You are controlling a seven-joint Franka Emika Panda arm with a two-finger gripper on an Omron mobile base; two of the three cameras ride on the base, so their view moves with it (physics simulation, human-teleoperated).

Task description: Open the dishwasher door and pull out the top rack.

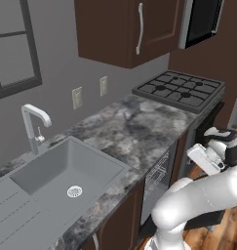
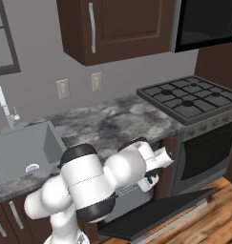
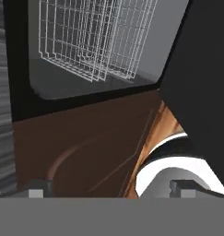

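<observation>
The arm is folded low in front of the counter (image 1: 139,122): in the left base view it rises from the lower right, bends at a large white elbow and ends in the hand at the right edge, level with the cabinet fronts. In the right base view the shoulder and elbow fill the lower left and centre, with the wrist angled right and down toward the open dishwasher. The dishwasher door (image 2: 155,212) is let down nearly flat, a dark panel across the lower centre and right of the right base view, just above the wooden floor (image 2: 222,190) and left of the oven (image 2: 208,152). In the hand view the gripper (image 3: 109,190) stands spread wide, its two finger tips far apart at the lower left and lower right, with nothing between them. The top rack (image 3: 92,37), a light wire grid, sits inside the dark opening in the upper left and centre of the hand view, well apart from the fingers; in the left base view it shows as wire (image 1: 158,173) under the counter edge. The sink (image 1: 66,171) lies at the lower left of the left base view, the stove (image 1: 181,90) at the upper right.
</observation>
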